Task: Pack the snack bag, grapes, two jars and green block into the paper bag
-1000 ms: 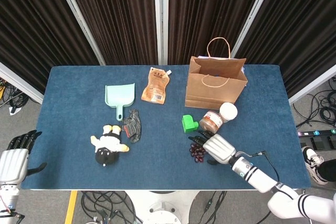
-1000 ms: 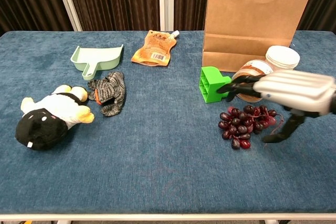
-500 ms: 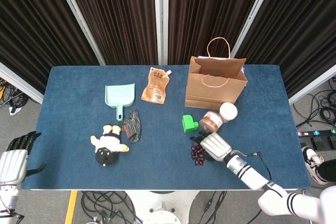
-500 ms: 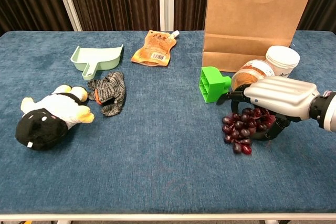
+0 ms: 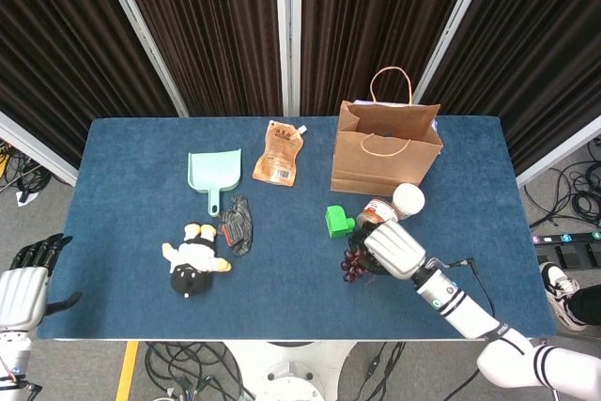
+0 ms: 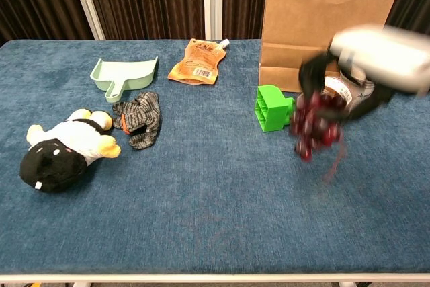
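Fingers (image 6: pixel 310 75) of the right hand (image 6: pixel 376 58) clutch the grapes (image 6: pixel 314 122), lifted off the table (image 6: pixel 201 186) just in front of the paper bag (image 6: pixel 322 18)

right hand (image 6: pixel 379 58): motion-blurred, cut by the chest view's edge
grapes (image 6: pixel 314 122): smeared
jars (image 6: pixel 346 89): mostly hidden behind hand
left hand (image 5: pixel 21 290): cropped at head view's edge

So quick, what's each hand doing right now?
Left hand: open, holding nothing, off the table's edge.
Right hand: holding the grapes in the air.
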Robot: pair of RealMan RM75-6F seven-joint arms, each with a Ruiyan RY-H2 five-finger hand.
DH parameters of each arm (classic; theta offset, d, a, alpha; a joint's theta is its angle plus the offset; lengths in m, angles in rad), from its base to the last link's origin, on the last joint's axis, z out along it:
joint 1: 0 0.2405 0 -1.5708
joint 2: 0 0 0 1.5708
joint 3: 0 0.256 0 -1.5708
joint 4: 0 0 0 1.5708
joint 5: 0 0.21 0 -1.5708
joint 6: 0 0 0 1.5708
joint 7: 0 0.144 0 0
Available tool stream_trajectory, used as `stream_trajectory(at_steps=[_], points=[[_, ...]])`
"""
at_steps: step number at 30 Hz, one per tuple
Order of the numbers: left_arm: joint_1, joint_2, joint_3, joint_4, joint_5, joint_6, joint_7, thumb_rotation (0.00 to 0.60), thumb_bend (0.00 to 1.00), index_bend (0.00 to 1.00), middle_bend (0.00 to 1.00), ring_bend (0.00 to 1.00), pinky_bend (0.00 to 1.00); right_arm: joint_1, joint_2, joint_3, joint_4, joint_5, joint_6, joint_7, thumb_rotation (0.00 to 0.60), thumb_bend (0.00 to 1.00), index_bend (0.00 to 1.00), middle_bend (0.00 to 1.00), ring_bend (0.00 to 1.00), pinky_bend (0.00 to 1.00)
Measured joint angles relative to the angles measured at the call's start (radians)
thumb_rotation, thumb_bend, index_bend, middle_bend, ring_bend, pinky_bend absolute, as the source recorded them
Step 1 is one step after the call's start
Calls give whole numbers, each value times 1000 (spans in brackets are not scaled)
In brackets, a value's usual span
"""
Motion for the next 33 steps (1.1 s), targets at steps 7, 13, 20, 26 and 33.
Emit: stream_trajectory(at_steps=[7,13,20,26,33], points=[[0,2,0,-8,4,3,11,600,31,204,240,184,177,17,200,120,-183,5,83,30,600,289,631,567,465,769],[-2,6,-1,-16,4,1,16,600,31,204,240,184,177,41,343,261,-269,111,105,101,600,289,632,567,466,769],[0,5,1,-17,0,-3,16,600,31,204,240,184,177,84,421,365,-264,299,32,148,600,289,632,567,465,769],[-7,8,-3,-20,-2,-12,18,600,31,204,240,184,177,149,420,400,-161,471,-118,126,600,289,632,567,465,769],[-8,8,-3,-23,-15,-22,24,600,31,204,240,184,177,257,332,415,43,647,-275,39,600,289,632,567,465,769]])
